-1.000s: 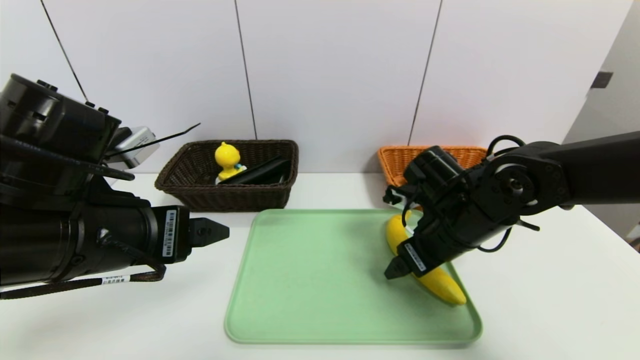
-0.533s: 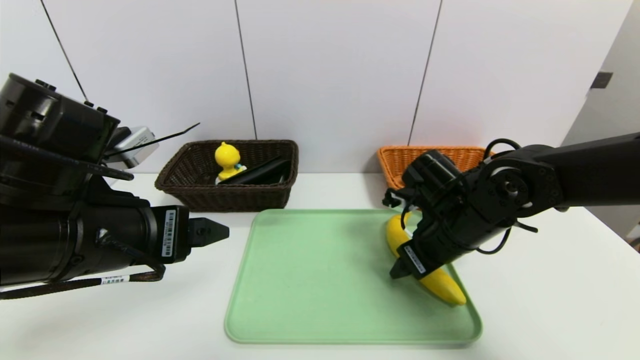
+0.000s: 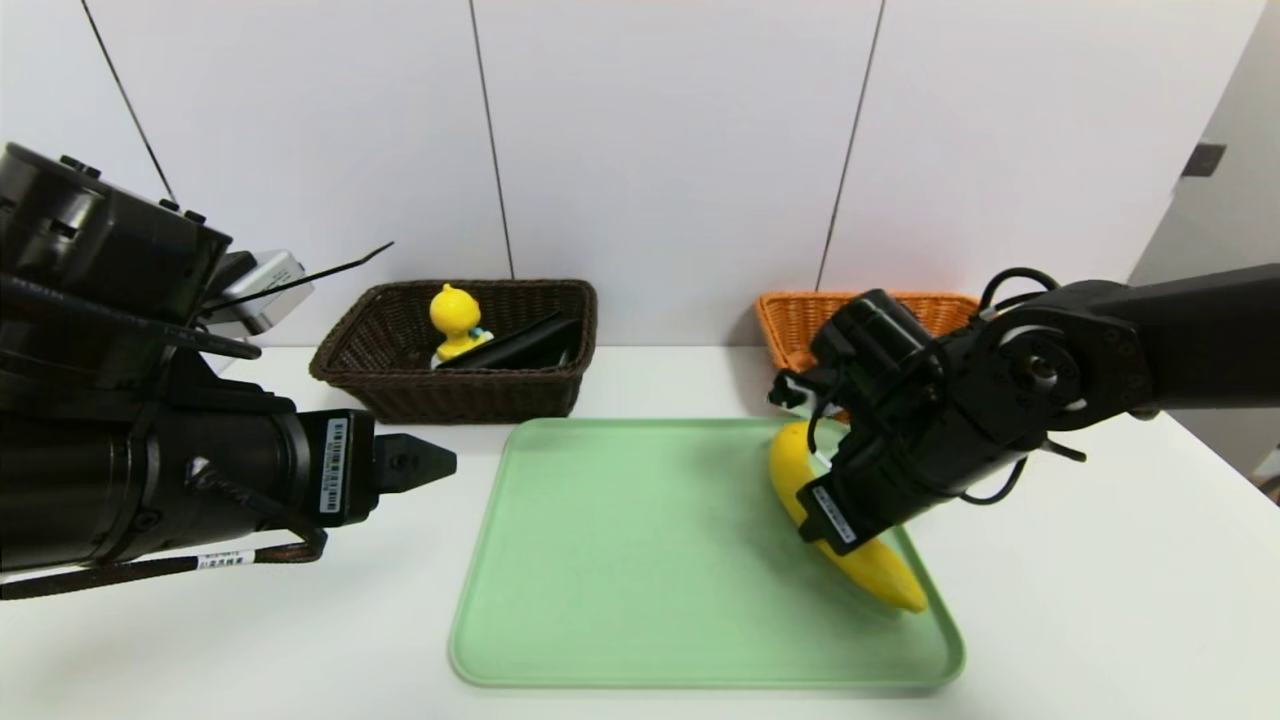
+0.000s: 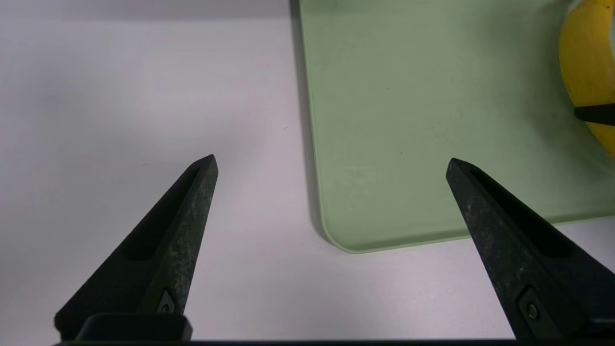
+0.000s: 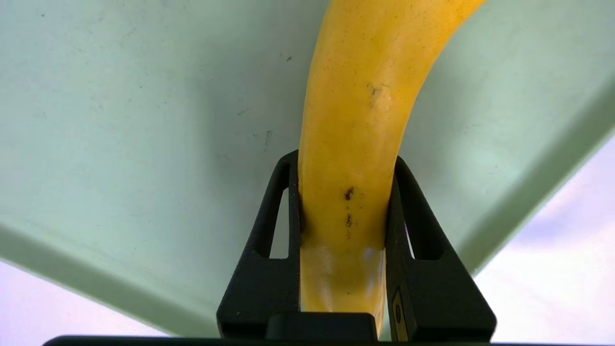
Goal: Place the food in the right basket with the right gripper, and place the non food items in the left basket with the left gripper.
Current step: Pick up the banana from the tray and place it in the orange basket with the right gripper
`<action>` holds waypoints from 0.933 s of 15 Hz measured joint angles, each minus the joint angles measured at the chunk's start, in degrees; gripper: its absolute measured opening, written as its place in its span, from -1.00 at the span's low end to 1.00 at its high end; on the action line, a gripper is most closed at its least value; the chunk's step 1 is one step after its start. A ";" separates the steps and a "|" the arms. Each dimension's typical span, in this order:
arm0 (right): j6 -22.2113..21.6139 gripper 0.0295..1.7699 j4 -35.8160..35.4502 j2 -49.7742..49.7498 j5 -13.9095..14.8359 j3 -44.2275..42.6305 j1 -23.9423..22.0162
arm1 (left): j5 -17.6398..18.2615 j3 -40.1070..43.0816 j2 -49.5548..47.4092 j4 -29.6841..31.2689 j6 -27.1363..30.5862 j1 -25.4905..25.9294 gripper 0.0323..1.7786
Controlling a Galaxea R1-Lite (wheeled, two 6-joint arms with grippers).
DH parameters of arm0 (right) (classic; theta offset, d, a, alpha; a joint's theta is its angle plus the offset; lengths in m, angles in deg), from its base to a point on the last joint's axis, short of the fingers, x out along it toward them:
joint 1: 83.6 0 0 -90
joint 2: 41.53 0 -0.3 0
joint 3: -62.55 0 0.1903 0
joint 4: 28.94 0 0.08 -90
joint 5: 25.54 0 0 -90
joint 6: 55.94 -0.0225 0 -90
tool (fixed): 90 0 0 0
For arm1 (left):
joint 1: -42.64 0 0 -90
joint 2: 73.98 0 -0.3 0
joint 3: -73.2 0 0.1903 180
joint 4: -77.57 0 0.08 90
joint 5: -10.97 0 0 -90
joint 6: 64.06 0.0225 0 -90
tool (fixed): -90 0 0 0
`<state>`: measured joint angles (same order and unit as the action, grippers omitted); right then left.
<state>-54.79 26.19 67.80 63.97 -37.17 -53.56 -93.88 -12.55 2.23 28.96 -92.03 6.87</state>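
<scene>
- Yellow, long and curved, the banana lies on the pale green plastic tray by its right edge in the head view, long axis running from far-left to near-right; the black right gripper hides its middle.
- Orange woven basket stands far right, half covered by that arm; the dark brown woven basket holds the yellow duck toy.
- Left wrist view: the left gripper hangs spread wide over the white table and the tray's near-left corner.
- Right wrist view: both fingers pinch the banana's sides; its ends are cut off.

Pale green tray with rounded corners on a white table, white panelled wall behind
</scene>
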 joint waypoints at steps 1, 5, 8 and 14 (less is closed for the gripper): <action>0.01 -0.49 0.01 -0.94 -0.02 0.00 0.11 | 0.05 -0.02 -0.07 -0.02 0.00 0.00 0.90; 0.69 -0.49 -0.18 -6.80 -0.44 0.02 2.04 | 0.07 -0.02 -0.35 -0.02 0.02 0.00 0.90; 2.84 -0.49 -0.68 -12.15 -0.41 -0.41 3.06 | 0.11 -0.02 -0.62 0.00 -0.06 0.00 0.90; 5.22 -0.49 -18.49 -15.96 8.39 -0.91 0.77 | 0.09 0.00 -1.15 -0.02 -0.06 0.01 0.90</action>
<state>-49.57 7.70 51.85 72.36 -38.08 -52.79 -93.79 -12.55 1.08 28.93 -92.09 6.88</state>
